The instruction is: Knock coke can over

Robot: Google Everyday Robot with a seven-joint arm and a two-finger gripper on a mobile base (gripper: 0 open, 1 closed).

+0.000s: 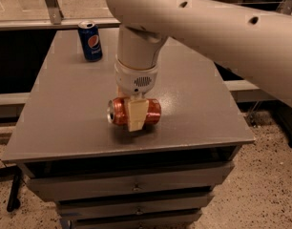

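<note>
The coke can (pixel 151 111), red-orange with its silver top facing left, lies on its side near the front of the grey table (pixel 69 104). My gripper (pixel 135 109) comes straight down from the white arm and is opening to let go of the can. One cream finger (pixel 135 114) crosses the front of the can at its middle. The other finger is hidden behind the can. The can rests on or just above the table top.
A blue Pepsi can (pixel 90 41) stands upright at the far left of the table. The table's front edge runs just below the coke can, with drawers beneath. A rail and glass panel stand behind the table. The clear bottle is hidden behind my arm.
</note>
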